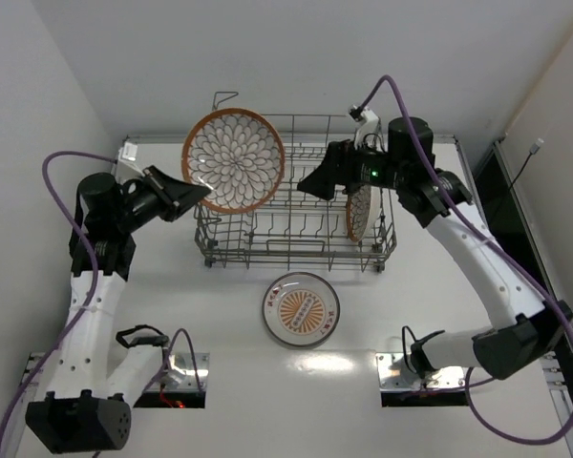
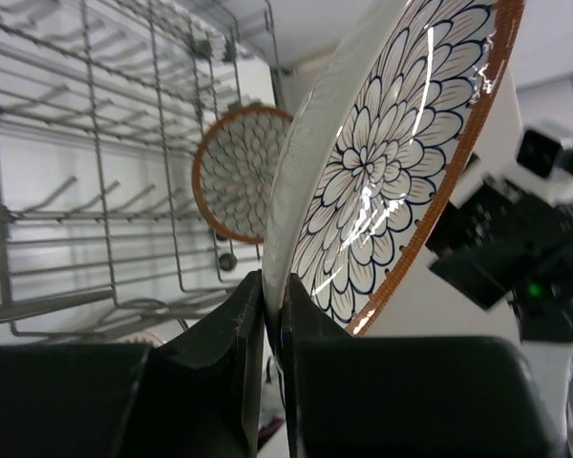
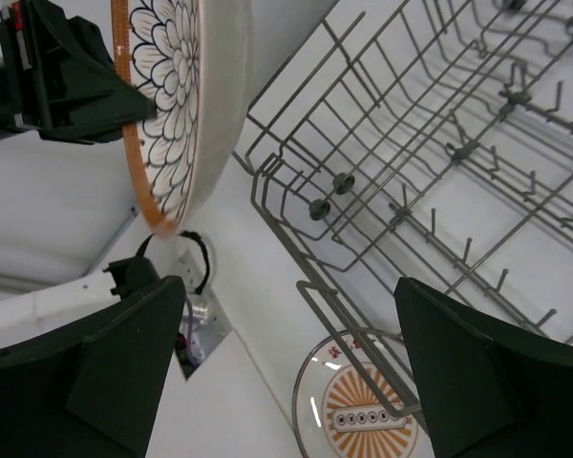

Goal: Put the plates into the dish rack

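Note:
My left gripper is shut on the rim of a brown-rimmed petal plate, held face up above the left end of the grey wire dish rack. The left wrist view shows its fingers clamped on that plate. A second brown-rimmed plate stands on edge in the rack's right end; it also shows in the left wrist view. My right gripper is open and empty above the rack's middle. The sunburst plate lies flat on the table in front of the rack; it also shows in the right wrist view.
The rack's tall handle loop rises at its back left corner. Upright tines line the rack floor. White walls close in on both sides. Arm bases and cables sit at the near table edge.

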`<state>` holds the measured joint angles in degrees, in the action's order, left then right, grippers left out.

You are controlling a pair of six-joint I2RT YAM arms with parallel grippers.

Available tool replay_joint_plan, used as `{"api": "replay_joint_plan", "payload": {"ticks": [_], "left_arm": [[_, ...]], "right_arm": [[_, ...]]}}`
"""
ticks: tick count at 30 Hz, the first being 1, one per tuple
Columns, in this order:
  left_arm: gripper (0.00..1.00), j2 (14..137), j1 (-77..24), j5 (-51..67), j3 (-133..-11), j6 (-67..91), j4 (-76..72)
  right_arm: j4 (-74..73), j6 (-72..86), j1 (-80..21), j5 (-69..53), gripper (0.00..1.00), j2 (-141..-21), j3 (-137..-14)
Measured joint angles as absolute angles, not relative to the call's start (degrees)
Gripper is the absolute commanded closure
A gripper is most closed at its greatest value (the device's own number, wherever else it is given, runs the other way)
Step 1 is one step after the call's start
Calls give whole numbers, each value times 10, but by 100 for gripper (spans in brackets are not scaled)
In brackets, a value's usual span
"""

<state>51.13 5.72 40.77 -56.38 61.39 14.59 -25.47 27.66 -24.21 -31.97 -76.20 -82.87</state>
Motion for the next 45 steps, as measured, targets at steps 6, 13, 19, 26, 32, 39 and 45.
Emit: {"api": "replay_joint_plan", "payload": {"ticks": [6,13,19,26,32,39,45], "left_arm": [[100,542,-41,397,-564,587,160],[100,583,-143,362,-563,573,165],[100,593,-184,334,-568,565,171],[100,601,-192,287,-627,524,234],[100,603,-192,263,-646,514,249],[100,609,-192,254,-647,512,262],[100,610,-194,250,-648,510,272]], "right_arm": [[-207,319,-228,-375,5,-785,-795],[-154,346,-214,-408,13,-784,-787],[-156,351,-197,-413,52,-786,-782],[-192,333,-192,-410,32,-787,-774],[-245,299,-189,-399,30,-787,-774],[-282,274,-175,-373,69,-783,-773],[-301,267,-171,-366,96,-782,-773]]}}
